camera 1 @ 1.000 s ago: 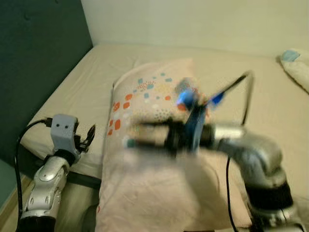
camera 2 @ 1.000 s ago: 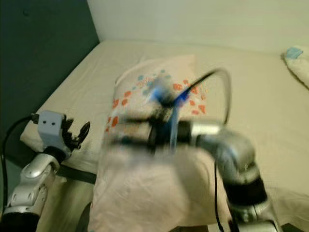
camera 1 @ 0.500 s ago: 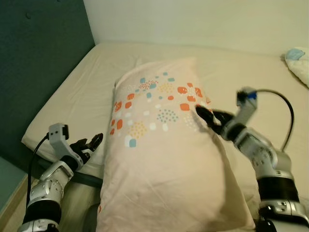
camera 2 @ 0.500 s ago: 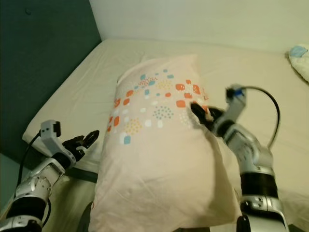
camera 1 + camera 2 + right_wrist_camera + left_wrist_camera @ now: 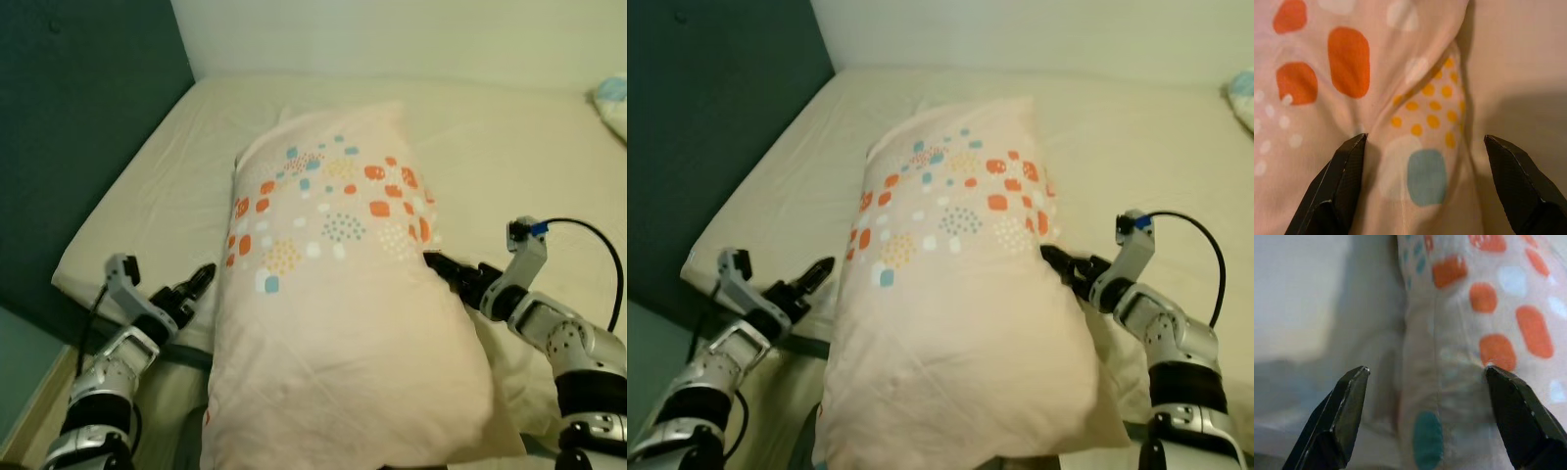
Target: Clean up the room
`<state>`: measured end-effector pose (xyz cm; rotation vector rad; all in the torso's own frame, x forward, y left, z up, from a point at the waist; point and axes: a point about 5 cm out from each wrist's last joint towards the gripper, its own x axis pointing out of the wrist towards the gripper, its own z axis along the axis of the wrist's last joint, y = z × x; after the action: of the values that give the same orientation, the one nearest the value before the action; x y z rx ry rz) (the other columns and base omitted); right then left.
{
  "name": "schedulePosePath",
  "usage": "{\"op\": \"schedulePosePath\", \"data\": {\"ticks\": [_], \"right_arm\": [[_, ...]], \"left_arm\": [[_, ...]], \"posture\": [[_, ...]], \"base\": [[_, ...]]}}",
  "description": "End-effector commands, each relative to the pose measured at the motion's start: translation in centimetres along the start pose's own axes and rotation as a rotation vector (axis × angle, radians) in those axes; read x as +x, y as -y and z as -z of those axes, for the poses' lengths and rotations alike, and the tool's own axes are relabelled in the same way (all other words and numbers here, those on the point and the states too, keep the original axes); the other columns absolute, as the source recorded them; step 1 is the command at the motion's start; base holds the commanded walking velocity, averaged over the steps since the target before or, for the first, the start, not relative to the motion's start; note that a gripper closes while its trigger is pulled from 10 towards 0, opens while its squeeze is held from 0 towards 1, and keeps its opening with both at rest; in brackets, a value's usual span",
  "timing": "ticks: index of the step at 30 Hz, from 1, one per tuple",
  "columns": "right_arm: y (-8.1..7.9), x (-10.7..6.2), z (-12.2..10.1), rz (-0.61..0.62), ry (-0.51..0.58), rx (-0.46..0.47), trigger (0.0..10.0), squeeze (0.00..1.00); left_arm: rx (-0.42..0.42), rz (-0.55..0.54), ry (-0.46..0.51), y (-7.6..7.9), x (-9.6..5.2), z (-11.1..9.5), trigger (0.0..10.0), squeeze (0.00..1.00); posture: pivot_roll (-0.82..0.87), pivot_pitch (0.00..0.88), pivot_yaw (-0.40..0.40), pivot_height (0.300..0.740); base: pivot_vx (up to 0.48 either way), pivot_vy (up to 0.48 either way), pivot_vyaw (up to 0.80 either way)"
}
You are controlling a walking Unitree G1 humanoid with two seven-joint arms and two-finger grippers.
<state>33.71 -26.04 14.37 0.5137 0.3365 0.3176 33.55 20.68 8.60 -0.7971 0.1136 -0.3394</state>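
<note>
A large pale pink pillow (image 5: 333,284) with orange, blue and white dots lies lengthwise on the beige bed (image 5: 509,147). My left gripper (image 5: 201,279) is at the pillow's left edge, open, with the pillow's seam (image 5: 1437,382) between its fingers. At the right edge my right gripper (image 5: 441,266) is also open, fingertips touching the pillow's side. In the right wrist view a dotted fold of the pillow (image 5: 1420,132) lies between the open fingers.
A dark teal wall (image 5: 78,117) runs along the bed's left side. The mattress corner (image 5: 73,279) is just behind my left arm. A pale bundle with a blue patch (image 5: 612,98) lies at the bed's far right. Bare sheet stretches beyond the pillow.
My right arm has swung from across the top of the pillow down to its right side. My left gripper has dropped and moved in to the pillow's left edge.
</note>
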Motion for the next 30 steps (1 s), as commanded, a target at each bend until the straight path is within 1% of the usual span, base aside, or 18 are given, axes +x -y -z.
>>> {"op": "schedulePosePath", "data": {"ticks": [1, 3, 4, 5, 6, 7, 10, 13, 15, 17, 18, 19, 22, 23, 24, 25, 28, 30], "right_arm": [[-0.1, 0.3, 1.3, -0.037, -0.056, 0.059, 10.0, 1.00], [-0.1, 0.3, 1.3, -0.037, -0.056, 0.059, 10.0, 1.00], [-0.4, 0.5, 1.3, -0.072, -0.051, 0.095, 10.0, 1.00], [-0.4, 0.5, 1.3, -0.072, -0.051, 0.095, 10.0, 1.00], [-0.7, 0.7, 1.4, -0.111, -0.047, 0.130, 10.0, 1.00], [-0.7, 0.7, 1.4, -0.111, -0.047, 0.130, 10.0, 1.00], [-1.7, 1.2, 1.9, -0.197, -0.036, 0.174, 10.0, 1.00], [-2.6, 0.8, 1.4, -0.307, 0.027, 0.214, 10.0, 1.00], [-2.9, 0.6, 1.1, -0.357, 0.052, 0.244, 10.0, 1.00], [-2.9, 0.6, 1.1, -0.357, 0.052, 0.244, 10.0, 1.00], [-3.0, 0.3, 1.6, -0.380, 0.023, 0.214, 10.0, 1.00], [-3.0, 0.3, 1.6, -0.380, 0.023, 0.214, 10.0, 1.00], [-3.1, 0.1, 2.0, -0.406, -0.009, 0.190, 10.0, 1.00], [-3.2, -0.1, 2.2, -0.420, -0.027, 0.180, 10.0, 1.00], [-3.2, -0.1, 2.2, -0.420, -0.027, 0.180, 10.0, 1.00], [-3.1, -0.4, 3.2, -0.423, -0.096, 0.126, 10.0, 1.00], [-3.1, -0.4, 3.5, -0.421, -0.117, 0.112, 10.0, 1.00], [-3.0, -0.3, 4.2, -0.403, -0.152, 0.099, 10.0, 1.00]], "left_arm": [[-0.064, 0.023, -0.005, 0.2, 0.1, 0.7, 10.0, 1.00], [-0.064, 0.023, -0.005, 0.2, 0.1, 0.7, 10.0, 1.00], [-0.097, 0.045, 0.004, 0.6, 0.4, 0.9, 10.0, 1.00], [-0.097, 0.045, 0.004, 0.6, 0.4, 0.9, 10.0, 1.00], [-0.130, 0.074, 0.009, 1.1, 0.7, 1.2, 10.0, 1.00], [-0.130, 0.074, 0.009, 1.1, 0.7, 1.2, 10.0, 1.00], [-0.191, 0.137, 0.028, 2.1, 1.0, 1.6, 10.0, 1.00], [-0.183, 0.146, 0.035, 2.1, 0.8, 1.4, 10.0, 1.00], [-0.175, 0.145, 0.040, 1.8, 0.5, 1.2, 10.0, 1.00], [-0.175, 0.145, 0.040, 1.8, 0.5, 1.2, 10.0, 1.00], [-0.158, 0.161, 0.027, 1.4, -0.3, 0.9, 10.0, 1.00], [-0.158, 0.161, 0.027, 1.4, -0.3, 0.9, 10.0, 1.00], [-0.135, 0.179, -0.004, 1.2, -1.0, 0.9, 10.0, 1.00], [-0.125, 0.192, -0.030, 1.1, -1.4, 1.1, 10.0, 1.00], [-0.125, 0.192, -0.030, 1.1, -1.4, 1.1, 10.0, 1.00], [-0.112, 0.225, -0.082, 1.1, -2.5, 1.6, 10.0, 1.00], [-0.114, 0.235, -0.091, 1.2, -2.7, 1.7, 10.0, 1.00], [-0.121, 0.258, -0.114, 1.8, -2.9, 2.2, 10.0, 1.00]], "posture": [[-0.12, 0.355, 0.060, 0.567], [-0.12, 0.355, 0.060, 0.567], [-0.11, 0.360, 0.057, 0.567], [-0.11, 0.360, 0.057, 0.567], [-0.11, 0.360, 0.056, 0.567], [-0.11, 0.360, 0.056, 0.567], [-0.10, 0.358, 0.046, 0.567], [-0.10, 0.358, 0.046, 0.567], [-0.10, 0.354, 0.044, 0.567], [-0.10, 0.354, 0.044, 0.567], [-0.10, 0.354, 0.045, 0.567], [-0.10, 0.354, 0.045, 0.567], [-0.10, 0.354, 0.045, 0.567], [-0.10, 0.348, 0.048, 0.567], [-0.10, 0.348, 0.048, 0.567], [-0.10, 0.344, 0.047, 0.567], [-0.10, 0.340, 0.048, 0.567], [-0.10, 0.336, 0.047, 0.567]], "base": [[0.000, 0.000, 0.00], [0.000, 0.000, 0.00], [0.000, 0.000, 0.00], [0.000, 0.000, 0.00], [0.000, 0.000, 0.00], [0.000, 0.000, 0.00], [0.000, 0.000, 0.00], [0.000, 0.000, 0.00], [0.000, 0.000, 0.00], [0.000, 0.000, 0.00], [0.000, 0.000, 0.00], [0.000, 0.000, 0.00], [0.000, 0.000, 0.00], [0.000, 0.000, 0.00], [0.000, 0.000, 0.00], [0.000, 0.000, 0.00], [0.000, 0.000, 0.00], [0.000, 0.000, 0.00]]}}
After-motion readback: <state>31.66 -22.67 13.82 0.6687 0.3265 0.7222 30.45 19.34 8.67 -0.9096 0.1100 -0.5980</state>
